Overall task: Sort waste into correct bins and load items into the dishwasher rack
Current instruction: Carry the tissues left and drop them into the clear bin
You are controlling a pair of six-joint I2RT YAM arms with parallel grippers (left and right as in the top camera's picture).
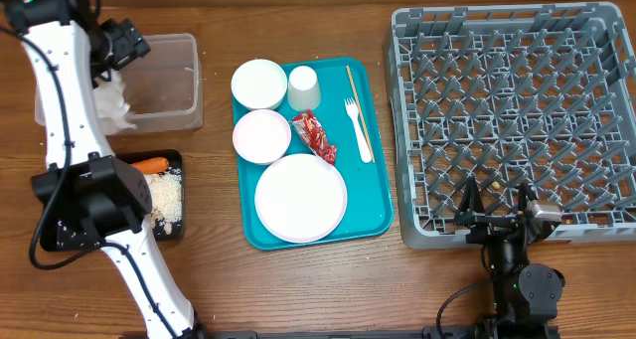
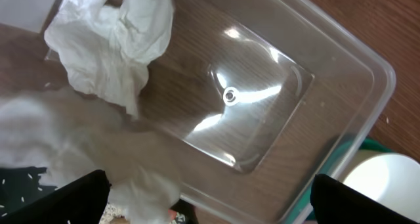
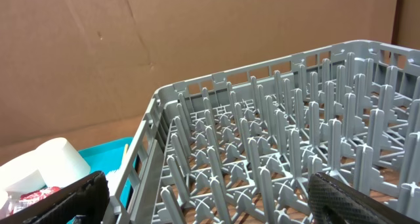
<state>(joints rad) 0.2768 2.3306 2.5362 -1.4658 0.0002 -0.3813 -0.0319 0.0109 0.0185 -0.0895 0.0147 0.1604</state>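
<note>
White crumpled napkins lie in the clear tub; no writing legible.

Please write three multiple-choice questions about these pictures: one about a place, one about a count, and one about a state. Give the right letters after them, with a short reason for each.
1. Where is the red wrapper?
A. in the clear tub
B. on the teal tray
C. in the grey rack

2. How many small white bowls are on the teal tray?
A. one
B. two
C. four

3. What is the state of the grey rack?
A. it holds no dishes
B. it holds the large plate
C. it is full of cups

Answers:
1. B: the overhead view shows the wrapper lying on the tray between the cup and the large plate.
2. B: two bowls sit one behind the other along the tray's left side.
3. A: only bare pegs show in the rack, and the dishes are on the tray.
</note>
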